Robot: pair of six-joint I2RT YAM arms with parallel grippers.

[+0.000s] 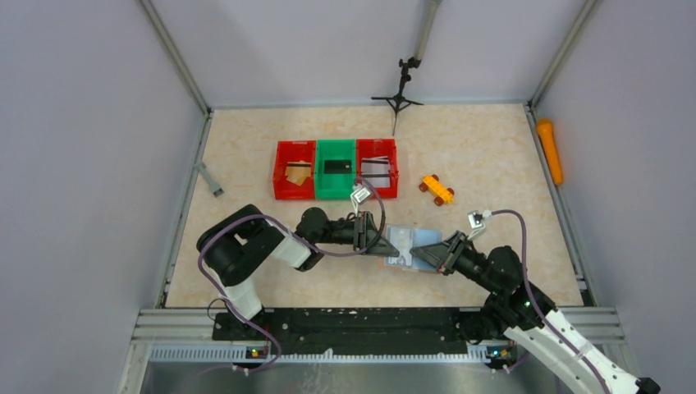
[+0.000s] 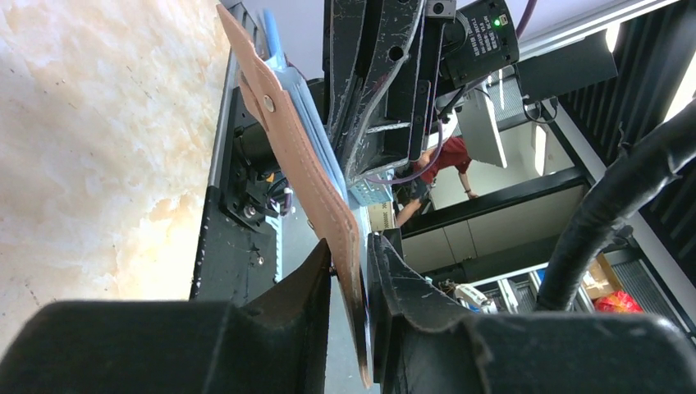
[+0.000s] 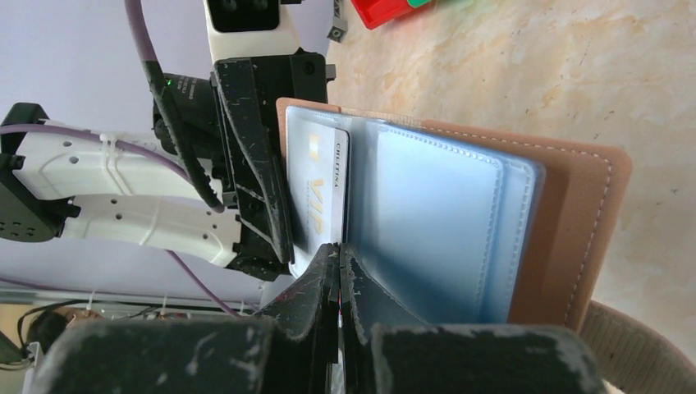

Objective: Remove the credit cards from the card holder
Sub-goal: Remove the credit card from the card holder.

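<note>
The tan-brown card holder [image 1: 404,244] is held open above the table between both arms. My left gripper [image 1: 379,240] is shut on its leather edge; the left wrist view shows the holder [image 2: 299,160] pinched between the jaws of the gripper [image 2: 351,271]. In the right wrist view the holder's [image 3: 574,213] pale blue-grey panels face the camera, with a light card [image 3: 318,193] marked VIP sticking out of the left pocket. My right gripper [image 3: 339,264] is shut on that card's near edge; it also shows in the top view [image 1: 423,253].
Three bins stand behind: a left red bin [image 1: 280,171] with a tan-gold card [image 1: 297,172], a green bin [image 1: 336,187] with a black card [image 1: 337,166], a right red bin [image 1: 392,167] with a striped card [image 1: 377,170]. An orange toy car [image 1: 437,189], a tripod [image 1: 398,98] and an orange cylinder [image 1: 550,150] are nearby.
</note>
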